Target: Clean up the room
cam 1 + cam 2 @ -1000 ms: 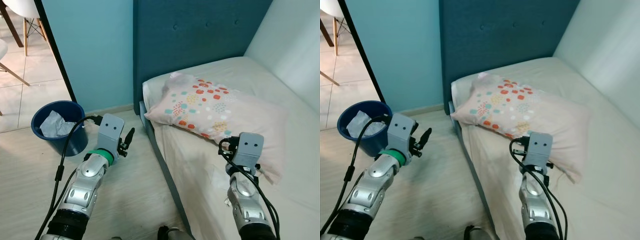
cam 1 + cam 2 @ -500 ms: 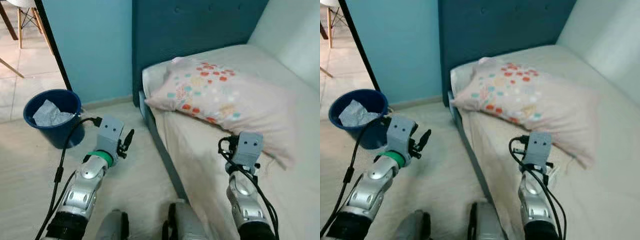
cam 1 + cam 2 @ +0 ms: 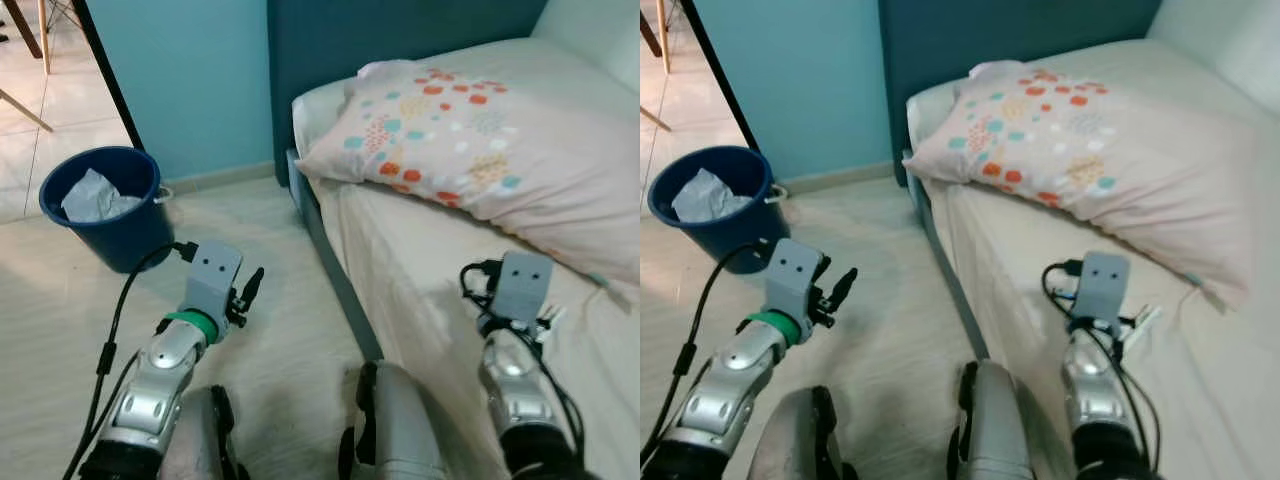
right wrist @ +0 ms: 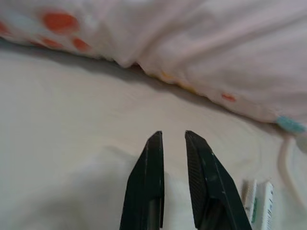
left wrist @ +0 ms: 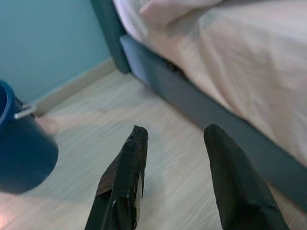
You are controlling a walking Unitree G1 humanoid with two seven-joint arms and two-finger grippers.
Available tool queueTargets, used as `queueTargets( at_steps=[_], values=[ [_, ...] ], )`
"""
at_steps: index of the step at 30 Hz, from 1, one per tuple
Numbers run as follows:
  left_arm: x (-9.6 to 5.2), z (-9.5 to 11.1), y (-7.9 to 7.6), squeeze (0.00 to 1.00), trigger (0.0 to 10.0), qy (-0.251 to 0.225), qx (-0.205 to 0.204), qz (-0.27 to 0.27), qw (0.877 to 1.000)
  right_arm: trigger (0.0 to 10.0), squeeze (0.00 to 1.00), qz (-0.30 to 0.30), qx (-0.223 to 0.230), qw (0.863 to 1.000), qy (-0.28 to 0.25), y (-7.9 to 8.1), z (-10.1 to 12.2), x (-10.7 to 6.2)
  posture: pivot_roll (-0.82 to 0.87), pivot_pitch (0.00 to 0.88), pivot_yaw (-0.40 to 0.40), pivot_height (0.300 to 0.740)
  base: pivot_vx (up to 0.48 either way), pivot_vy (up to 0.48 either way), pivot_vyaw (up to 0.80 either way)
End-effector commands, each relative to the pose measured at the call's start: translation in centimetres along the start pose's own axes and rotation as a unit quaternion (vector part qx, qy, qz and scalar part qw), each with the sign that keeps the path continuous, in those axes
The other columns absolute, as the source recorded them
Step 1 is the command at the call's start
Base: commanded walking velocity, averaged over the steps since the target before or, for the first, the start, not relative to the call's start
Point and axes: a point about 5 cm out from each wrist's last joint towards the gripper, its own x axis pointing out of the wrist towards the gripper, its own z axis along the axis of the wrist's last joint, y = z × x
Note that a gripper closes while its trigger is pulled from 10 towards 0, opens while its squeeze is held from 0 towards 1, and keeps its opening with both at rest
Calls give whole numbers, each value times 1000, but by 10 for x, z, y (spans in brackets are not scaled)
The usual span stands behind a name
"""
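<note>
Cream-coloured sheets of the bed (image 3: 430, 270) are filling more of the head views than a second ago, since the robot has been stepping closer and bending. That is bringing the right gripper (image 4: 173, 139), its fingers nearly closed and holding nothing, over the mattress beside a small white-and-green packet (image 4: 259, 201) lying near the dotted pink pillow (image 3: 470, 140). Judging by this, the packet is the next litter to collect. The left gripper (image 5: 175, 139) is hanging over the pale wooden floor (image 3: 270, 290) with fingers spread apart and empty. A round blue bucket (image 3: 105, 205) holding crumpled paper (image 3: 92, 196) is standing by the turquoise wall (image 3: 190, 70).
</note>
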Motion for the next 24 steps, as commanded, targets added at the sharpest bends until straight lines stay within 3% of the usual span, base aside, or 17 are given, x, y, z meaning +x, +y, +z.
queueTargets(
  at_steps=[1, 9, 12, 14, 15, 18, 19, 24],
  values=[
    [-6, -4, 2, 0, 10000, 13, 1, -2, 1000, 10000, 0, -11, 9, 999, 32, -4, -10, 1, -24, 244, 50, 520, 0, 0, 0],
    [-15, -4, 11, 0, 10000, 24, 11, 4, 1000, 10000, 0, -65, 29, 996, 48, -15, -5, 11, -11, 289, 48, 515, 0, 0, 0],
    [-18, -3, 12, 0, 10000, 27, 13, 3, 1000, 10000, 0, -139, -30, 988, 53, -27, -10, 6, -8, 300, 46, 515, 0, 0, 0],
    [-19, -3, 12, 0, 10000, 28, 14, 3, 1000, 10000, 0, -146, -47, 986, 57, -27, -14, 2, -8, 301, 47, 515, 0, 0, 0],
    [-19, -3, 12, 0, 10000, 30, 14, 3, 999, 10000, 55, -142, -62, 986, 62, -24, -19, -2, -7, 301, 49, 515, 0, 0, 0],
    [-19, -3, 12, 0, 10000, 32, 15, 2, 999, 10000, 39, -132, -61, 987, 64, -18, -25, -9, -4, 297, 47, 515, 0, 0, 0],
    [-19, -3, 12, 0, 10000, 33, 15, 2, 999, 10000, 0, -126, -50, 989, 60, -15, -25, -11, -6, 293, 46, 515, 0, 0, 0],
    [-18, -2, 11, 0, 10000, 34, 15, 1, 999, 10000, 0, -91, -3, 996, 9, -6, -12, -19, -15, 280, 45, 515, 0, 0, 0]
  ],
)
